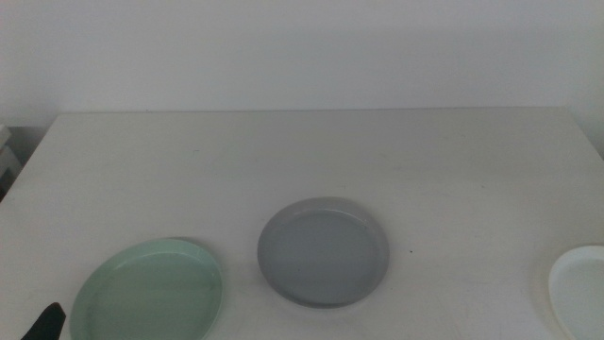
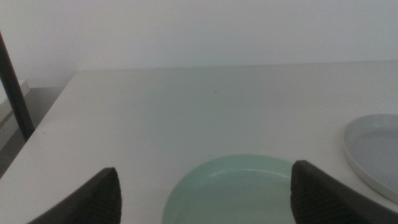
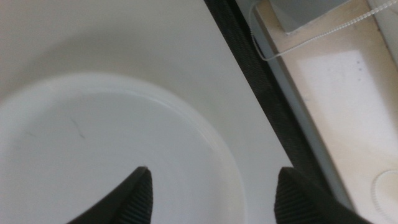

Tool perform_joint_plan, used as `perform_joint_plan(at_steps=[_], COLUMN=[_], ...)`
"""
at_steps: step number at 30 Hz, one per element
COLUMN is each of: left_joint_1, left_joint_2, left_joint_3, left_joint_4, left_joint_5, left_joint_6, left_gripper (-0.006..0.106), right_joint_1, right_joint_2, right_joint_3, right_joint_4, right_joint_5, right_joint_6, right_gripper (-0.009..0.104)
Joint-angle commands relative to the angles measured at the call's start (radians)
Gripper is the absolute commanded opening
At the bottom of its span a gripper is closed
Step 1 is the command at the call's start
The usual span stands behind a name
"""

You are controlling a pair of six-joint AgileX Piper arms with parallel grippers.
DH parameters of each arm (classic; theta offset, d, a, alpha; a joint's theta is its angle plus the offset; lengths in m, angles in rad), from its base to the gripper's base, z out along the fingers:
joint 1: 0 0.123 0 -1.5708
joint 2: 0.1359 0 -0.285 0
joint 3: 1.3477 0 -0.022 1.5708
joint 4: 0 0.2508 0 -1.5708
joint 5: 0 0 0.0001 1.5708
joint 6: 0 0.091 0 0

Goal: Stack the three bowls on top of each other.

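The grey bowl [image 1: 324, 252] sits near the table's front centre. The mint green bowl [image 1: 149, 290] lies to its left, close to the front edge. The white bowl [image 1: 580, 289] is at the far right, partly cut off by the picture's edge. My left gripper [image 2: 205, 193] is open, low at the front left, with the green bowl [image 2: 236, 190] just ahead between its jaws and the grey bowl [image 2: 375, 152] off to one side. Only a dark tip of it [image 1: 45, 323] shows in the middle view. My right gripper [image 3: 214, 196] hangs open over the white bowl [image 3: 93, 149], near its rim.
The table's right edge, a dark strip [image 3: 261, 81], runs close beside the white bowl, with the floor [image 3: 336, 93] beyond it. A dark upright post [image 2: 15, 93] stands off the table's left side. The white wall [image 1: 302, 47] backs the table.
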State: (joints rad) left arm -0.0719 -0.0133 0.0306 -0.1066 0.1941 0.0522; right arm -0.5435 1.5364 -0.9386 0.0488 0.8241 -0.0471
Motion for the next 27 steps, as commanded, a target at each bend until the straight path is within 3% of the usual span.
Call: perform_joint_plan(at_steps=[1,9,21,23,26,27], left_joint_1=[0.002,0.002,0.002,0.002,0.002,0.002], left_joint_2=[-0.014,-0.014,-0.014,-0.014,-0.014,-0.014], left_joint_3=[-0.005,-0.005,-0.005,-0.005,-0.005,-0.005], left_joint_4=[-0.011,-0.011,-0.011,-0.011,-0.011,-0.011], left_joint_5=[-0.076,-0.076,-0.076,-0.076,-0.076,-0.076], left_joint_6=[-0.006,-0.006,-0.006,-0.006,-0.006,-0.006], left_gripper=[0.105,0.105,0.105,0.105,0.105,0.105], right_joint_1=[-0.007,-0.008,-0.008,-0.008,-0.008,-0.008], right_joint_2=[-0.038,0.031,0.172,0.176,0.176,0.17], right_joint_3=[0.01,0.031,0.031,0.031,0.03,0.03], right_joint_4=[-0.042,-0.064,-0.034,-0.027,-0.016,-0.014], right_joint_5=[-0.047,-0.059,-0.079,-0.082,-0.086,-0.081], right_joint_6=[-0.064,-0.172,-0.269,-0.289,-0.307,-0.315], right_gripper=[0.047,0.04,0.039,0.034,0.016,0.0])
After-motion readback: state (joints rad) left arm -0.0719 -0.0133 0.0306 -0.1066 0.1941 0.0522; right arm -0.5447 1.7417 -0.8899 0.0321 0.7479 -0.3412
